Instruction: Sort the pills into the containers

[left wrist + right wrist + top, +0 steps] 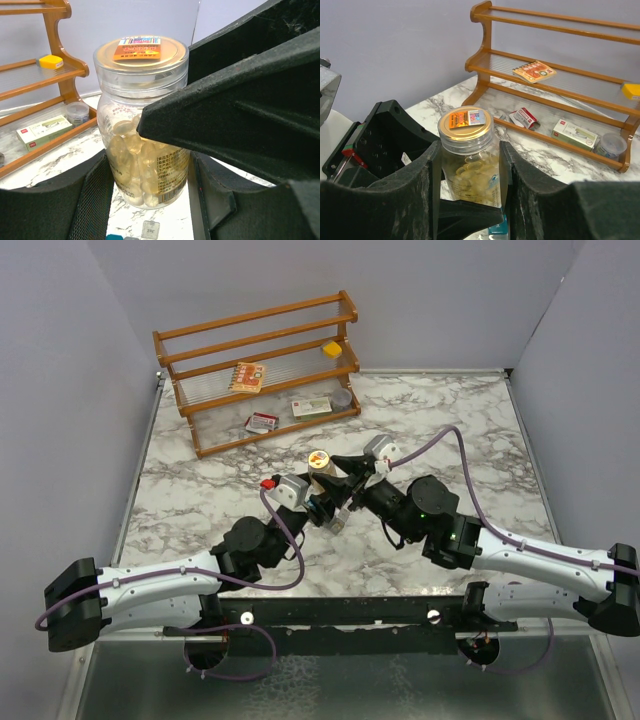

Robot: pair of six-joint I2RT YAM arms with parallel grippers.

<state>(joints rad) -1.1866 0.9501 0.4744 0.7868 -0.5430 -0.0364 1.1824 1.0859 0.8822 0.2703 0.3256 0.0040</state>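
A clear pill bottle (319, 461) with a gold lid, full of pale yellow capsules, is held upright above mid-table. My right gripper (470, 152) is shut on the pill bottle (468, 131), one finger pressed on each side below the lid. My left gripper (150, 167) is closed, its fingers (60, 205) gripping the body of the bottle (142, 115). A right finger (230, 115) crosses that view. The containers (150, 230), a teal and grey strip, lie just under the bottle; the teal end shows in the right wrist view (498, 229). In the top view both grippers (322, 505) (338, 474) meet at the bottle.
A wooden rack (260, 370) stands at the back left with printed packets (247, 376), a green-white box (311, 408), a yellow piece (331, 348) and a small round jar (342, 397). Grey walls close the left, back and right sides.
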